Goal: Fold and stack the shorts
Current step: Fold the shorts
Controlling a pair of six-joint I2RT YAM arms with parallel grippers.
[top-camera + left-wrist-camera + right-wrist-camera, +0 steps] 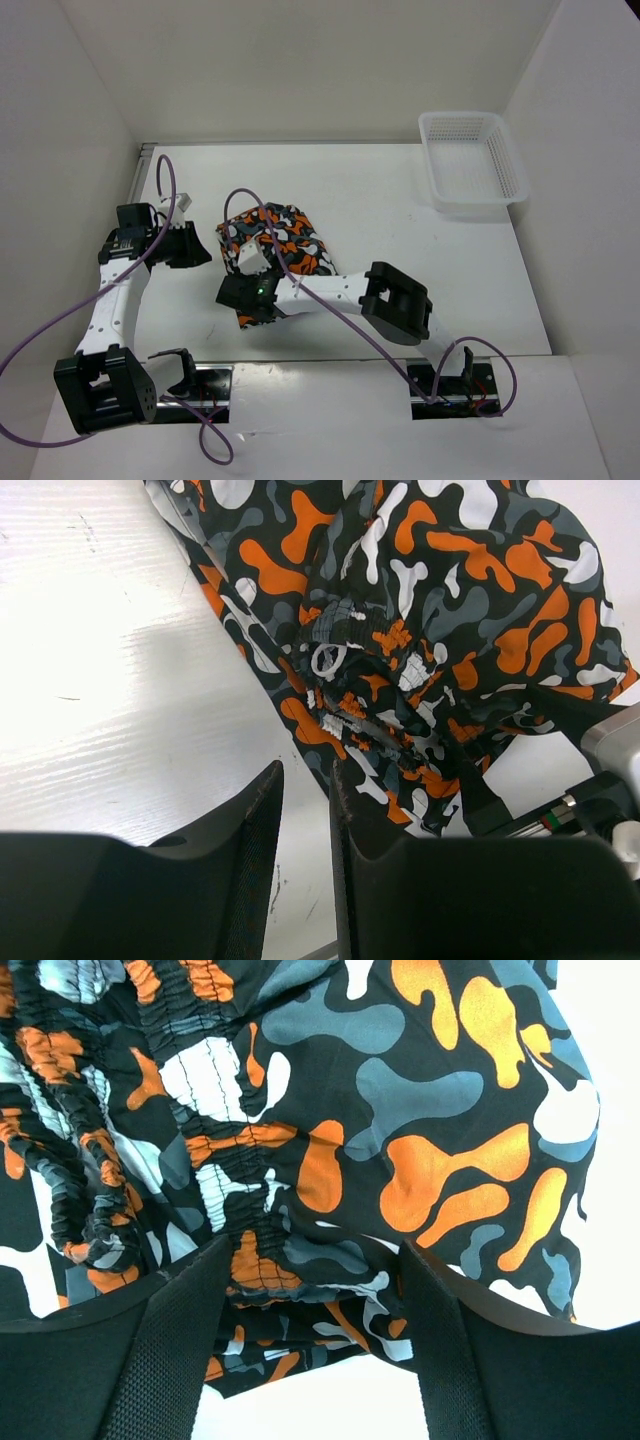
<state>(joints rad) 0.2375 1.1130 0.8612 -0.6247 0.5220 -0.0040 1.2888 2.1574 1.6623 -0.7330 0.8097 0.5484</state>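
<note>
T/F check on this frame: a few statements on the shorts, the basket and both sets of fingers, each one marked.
1. The basket is empty. True.
2. The shorts lie in the basket. False: they lie on the table, well to the left of it.
3. The left fingers are clamped on the shorts. False: the narrow gap between them is empty, and the shorts lie just beyond them.
4. The right fingers stand wide apart at the shorts' edge. True.
</note>
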